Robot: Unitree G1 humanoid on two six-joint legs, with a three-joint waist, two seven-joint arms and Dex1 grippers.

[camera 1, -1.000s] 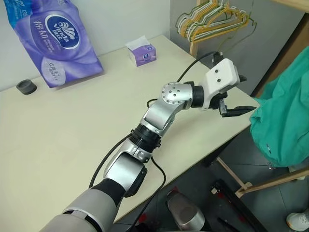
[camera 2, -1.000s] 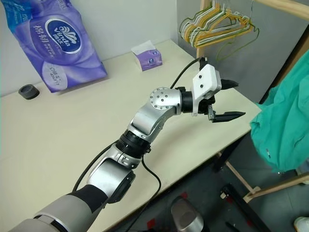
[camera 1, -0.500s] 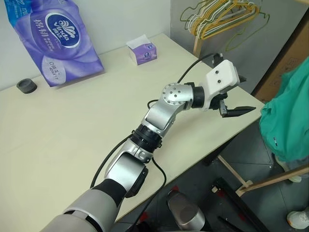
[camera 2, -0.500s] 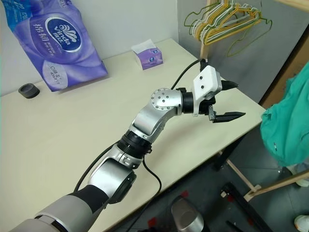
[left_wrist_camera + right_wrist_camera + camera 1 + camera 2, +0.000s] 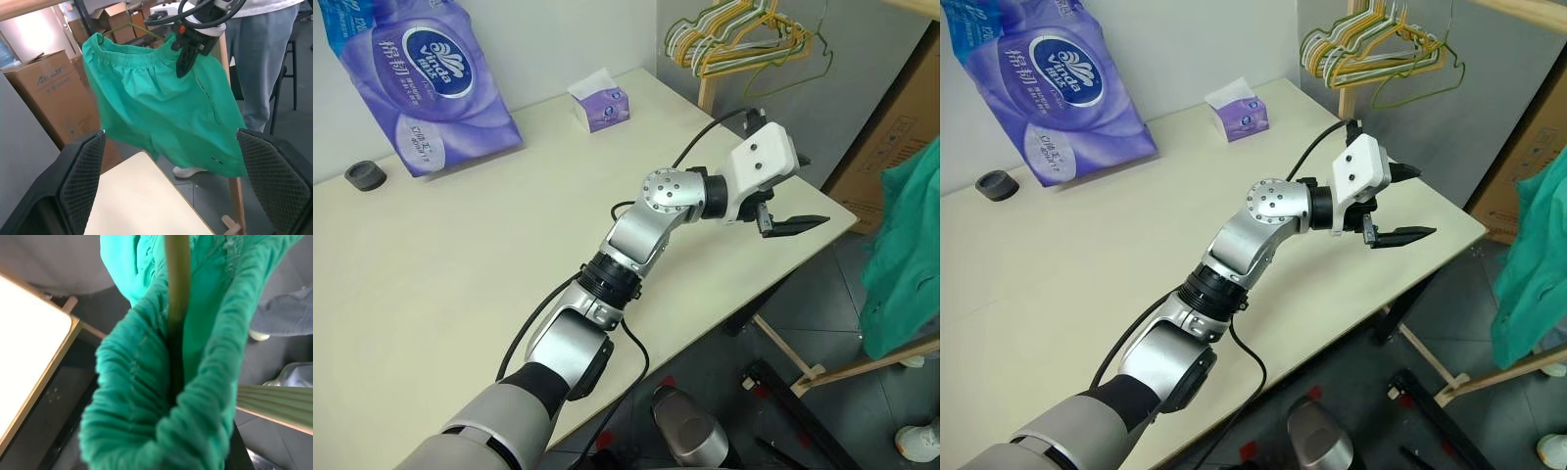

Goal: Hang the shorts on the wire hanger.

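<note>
The teal-green shorts (image 5: pixel 161 107) hang in the air past the table's right corner, and their edge shows at the far right (image 5: pixel 906 255). My right gripper (image 5: pixel 182 67) is shut on their gathered waistband from above. The wire hanger (image 5: pixel 177 284) runs as a thin bronze wire through the bunched waistband, and its sloped arms (image 5: pixel 128 27) show above the cloth. My left gripper (image 5: pixel 806 191) is held level over the table's right corner, pointing at the shorts, open with nothing between its fingers (image 5: pixel 85 176).
Yellow, green and white hangers (image 5: pixel 739 39) are bunched on a wooden rack post (image 5: pixel 708 93) behind the table (image 5: pixel 460 255). On it are a purple tissue pack (image 5: pixel 416 78), a small tissue box (image 5: pixel 597 103) and a black cap (image 5: pixel 364 175). A person's legs (image 5: pixel 266 54) and cardboard boxes (image 5: pixel 46 93) stand behind the shorts.
The shorts, held by my right gripper, have moved to the right, away from the table. The bunched hangers on the rack are swinging. My left arm has not moved.
</note>
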